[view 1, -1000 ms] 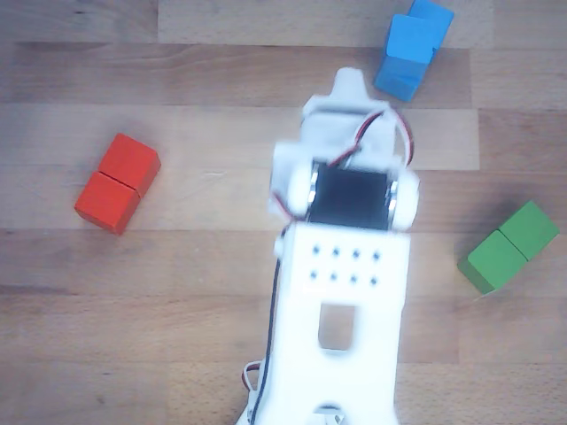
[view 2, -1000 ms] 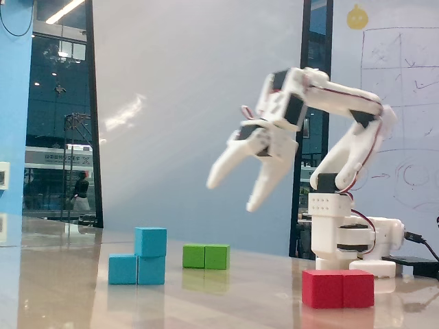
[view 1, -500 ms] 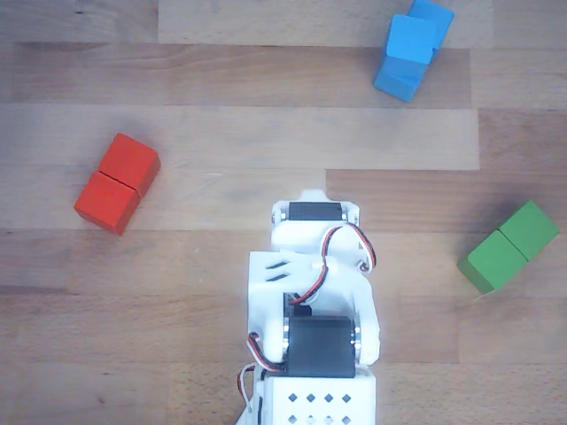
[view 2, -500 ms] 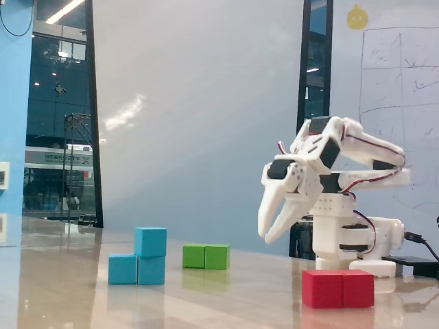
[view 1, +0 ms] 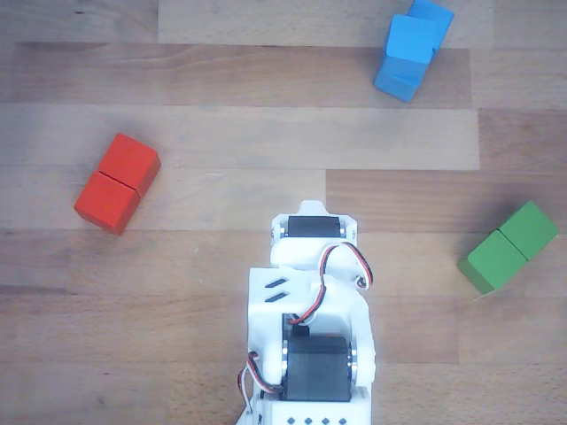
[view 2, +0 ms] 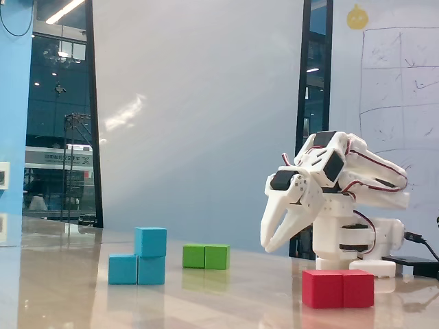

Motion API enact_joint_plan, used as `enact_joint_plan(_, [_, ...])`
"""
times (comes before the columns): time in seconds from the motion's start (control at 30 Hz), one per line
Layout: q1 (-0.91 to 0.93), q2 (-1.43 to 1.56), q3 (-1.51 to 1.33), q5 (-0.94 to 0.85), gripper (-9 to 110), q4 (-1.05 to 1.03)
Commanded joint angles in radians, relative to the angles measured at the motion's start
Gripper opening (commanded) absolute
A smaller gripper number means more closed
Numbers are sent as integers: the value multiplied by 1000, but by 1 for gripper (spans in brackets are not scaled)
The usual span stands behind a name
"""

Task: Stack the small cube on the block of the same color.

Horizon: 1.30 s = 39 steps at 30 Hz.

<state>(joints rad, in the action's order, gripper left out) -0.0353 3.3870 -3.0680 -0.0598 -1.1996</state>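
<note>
Small cube [view 2: 150, 241]: light blue, seated on the right-hand half of the blue block in the fixed view; in the other view [view 1: 412, 39] it sits on top of that block at the far edge, right of centre.
Blue block [view 2: 123, 269]: oblong, lying flat on the desk, left of centre in the fixed view; in the other view [view 1: 398, 79] only its ends show from under the cube.
Stack condition: cube faces roughly flush with the block's right end in the fixed view; upright, nothing else touching it.
Gripper [view 2: 268, 244]: empty, its two white fingers closed and pointing down and left in the fixed view; raised off the desk, well apart from the blue stack. In the other view the fingertips are hidden under the arm.
Arm [view 1: 312, 310]: white, folded back toward its base, entering at the near edge of the other view.
Green block [view 2: 206, 256]: oblong, flat, just right of and behind the blue stack in the fixed view; at the right edge in the other view [view 1: 508, 245].
Red block [view 2: 338, 288]: oblong, flat, nearest the fixed camera, below the gripper; at the left in the other view [view 1: 117, 182].
Desk [view 1: 221, 106]: light wood planks.
</note>
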Motion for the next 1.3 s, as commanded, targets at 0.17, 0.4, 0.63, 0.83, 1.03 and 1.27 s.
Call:
enact_joint_plan(0.17, [-8,64,18,3,0,-103])
enact_joint_plan(0.4, [-8,64,18,-5,0,-107])
enact_joint_plan(0.63, [0,64,18,5,0,-107])
enact_joint_plan(0.83, [2,63,20,5,0,-107])
enact_joint_plan(1.03, [-8,63,20,2,0,-107])
enact_joint_plan(1.27, [-8,63,20,2,0,-107])
